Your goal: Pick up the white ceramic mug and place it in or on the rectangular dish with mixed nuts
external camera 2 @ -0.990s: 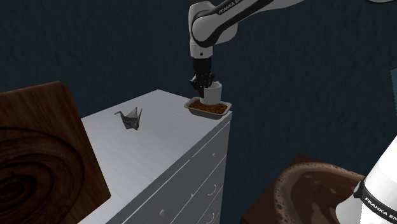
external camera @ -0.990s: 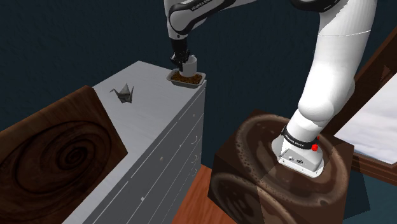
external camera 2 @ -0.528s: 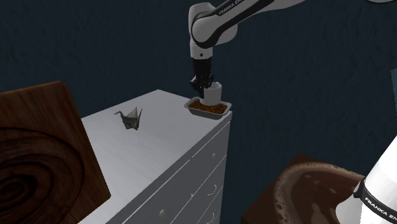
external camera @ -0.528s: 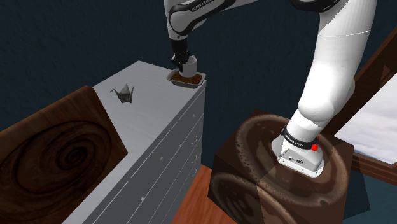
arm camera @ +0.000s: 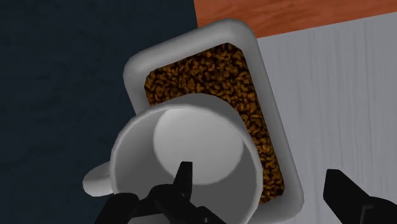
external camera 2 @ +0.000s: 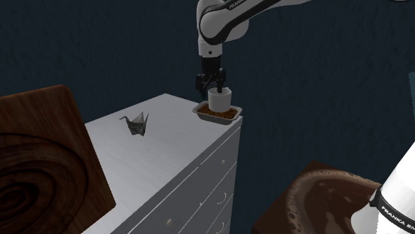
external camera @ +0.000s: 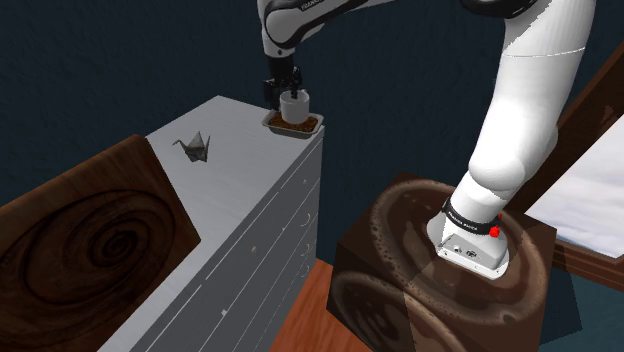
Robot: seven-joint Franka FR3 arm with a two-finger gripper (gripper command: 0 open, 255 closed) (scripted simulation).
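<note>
A white mug (external camera: 295,105) (external camera 2: 219,100) stands upright on the brown nuts in a white rectangular dish (external camera: 294,128) (external camera 2: 211,117), at the far corner of a pale grey chest of drawers (external camera: 235,195). My black gripper (external camera: 281,88) (external camera 2: 210,84) hangs just above the mug's rim, open. In the wrist view one finger (arm camera: 181,184) is over the mug's (arm camera: 191,137) inside and the other (arm camera: 347,191) stands well outside it, neither touching. The handle points away from the dish (arm camera: 270,76).
A small grey paper crane (external camera: 195,146) (external camera 2: 136,123) sits mid-way along the chest top. A dark wood panel (external camera: 90,240) leans at the chest's near end. The stand (external camera: 440,270) is at the shoulder view's lower right, over an orange-brown floor.
The fingers, shut on the mug's rim before, have spread apart and the hand has risen slightly. The mug stays standing on the nuts in the dish.
</note>
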